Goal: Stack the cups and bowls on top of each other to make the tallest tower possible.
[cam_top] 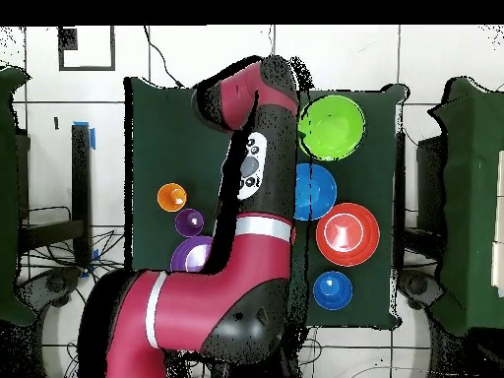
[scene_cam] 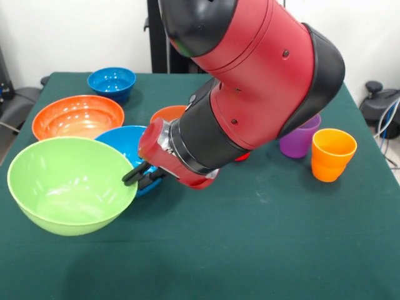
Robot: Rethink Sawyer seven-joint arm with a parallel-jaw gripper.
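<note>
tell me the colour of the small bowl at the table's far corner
Dark blue glossy plastic bowl; front view shows it best.

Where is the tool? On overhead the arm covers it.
Observer: The front view shows the tool low at the lime bowl's rim, next to the light blue bowl.
Operator: Is anything else hidden under the arm?
Observer: A small orange bowl peeks out behind the arm, just beyond the light blue bowl.
Operator: Any more?
Observer: A red sliver, maybe a cup, shows below the arm beside the purple cup.
</note>
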